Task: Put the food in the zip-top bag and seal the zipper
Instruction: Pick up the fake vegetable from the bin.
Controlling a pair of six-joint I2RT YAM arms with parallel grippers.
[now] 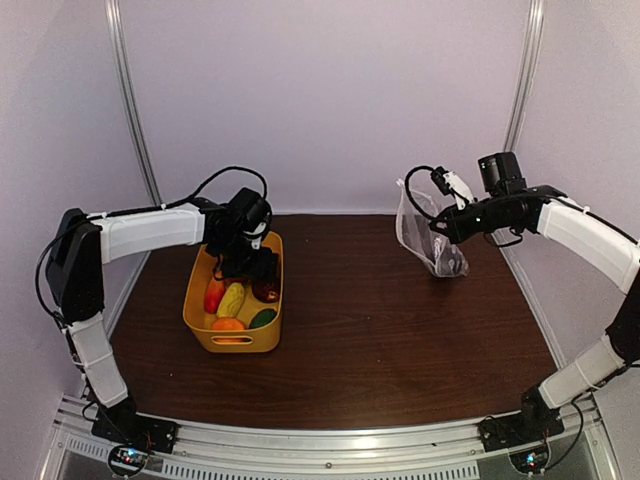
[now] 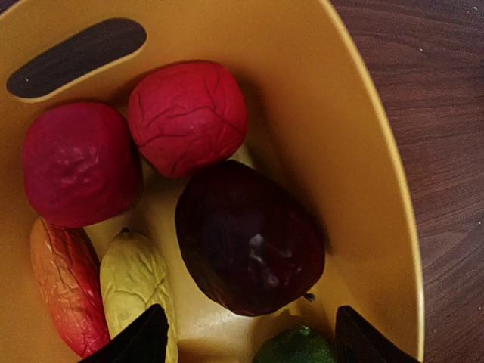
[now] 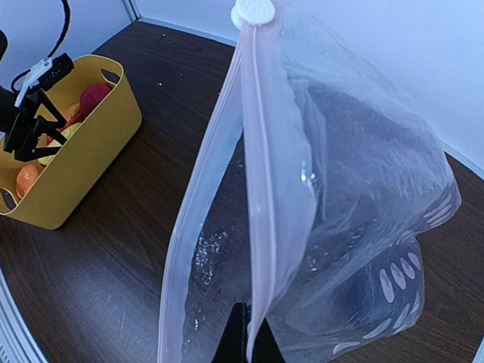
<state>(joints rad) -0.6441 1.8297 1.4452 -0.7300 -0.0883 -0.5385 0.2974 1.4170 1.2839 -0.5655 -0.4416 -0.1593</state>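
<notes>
The food lies in a yellow basket [image 1: 235, 342]: two red pieces [image 2: 187, 117], a dark purple one [image 2: 249, 238], a yellow one [image 2: 136, 280], an orange-red one [image 2: 64, 283], an orange one and a green one [image 2: 296, 346]. My left gripper [image 1: 250, 265] hangs open inside the basket, its fingers [image 2: 144, 340] on either side of the dark purple piece, touching nothing. My right gripper [image 1: 440, 225] is shut on the zipper [image 3: 257, 151] edge of the zip-top bag [image 1: 430, 245] and holds it up at the back right. The bag's [image 3: 363, 227] mouth gapes open.
A white slider [image 3: 255, 11] sits at the top end of the zipper strip. The basket [image 3: 76, 159] stands at the left of the dark wooden table [image 1: 400, 340]. White walls and metal posts enclose the back and sides.
</notes>
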